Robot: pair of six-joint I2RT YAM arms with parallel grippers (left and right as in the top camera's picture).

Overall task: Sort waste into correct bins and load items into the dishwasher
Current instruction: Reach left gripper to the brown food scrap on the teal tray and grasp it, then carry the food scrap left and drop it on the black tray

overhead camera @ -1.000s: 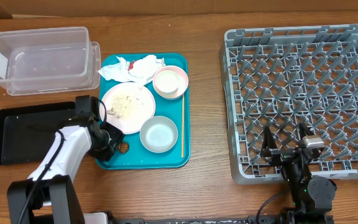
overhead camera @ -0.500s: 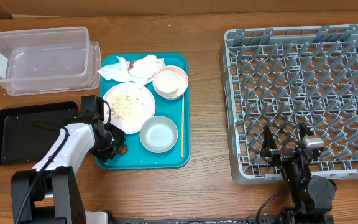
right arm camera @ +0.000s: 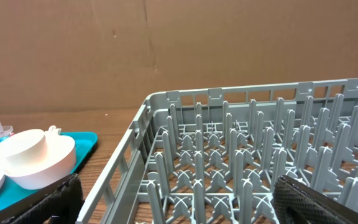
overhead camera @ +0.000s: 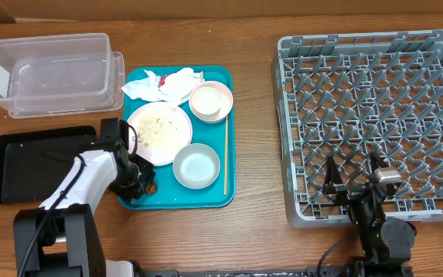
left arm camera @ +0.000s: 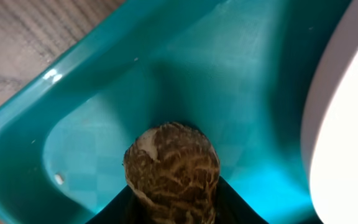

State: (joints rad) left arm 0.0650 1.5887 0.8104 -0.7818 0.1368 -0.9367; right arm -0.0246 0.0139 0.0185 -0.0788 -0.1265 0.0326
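Observation:
My left gripper is low in the front left corner of the teal tray, shut on a brown food bit. In the left wrist view the brown lump sits between my dark fingers. The white plate, sprinkled with rice, lies just behind it, and its pale edge shows in the left wrist view. One whitish bowl and another bowl are on the tray. Crumpled napkins and a red wrapper lie at the tray's back. My right gripper is open and empty over the front edge of the grey rack.
The clear tub stands at the back left. The black tray lies left of my left arm. A thin wooden stick lies along the teal tray's right side. The rack's rows of prongs are right in front of my right gripper.
My left gripper has moved down slightly onto the brown food bit. The right arm has not moved.

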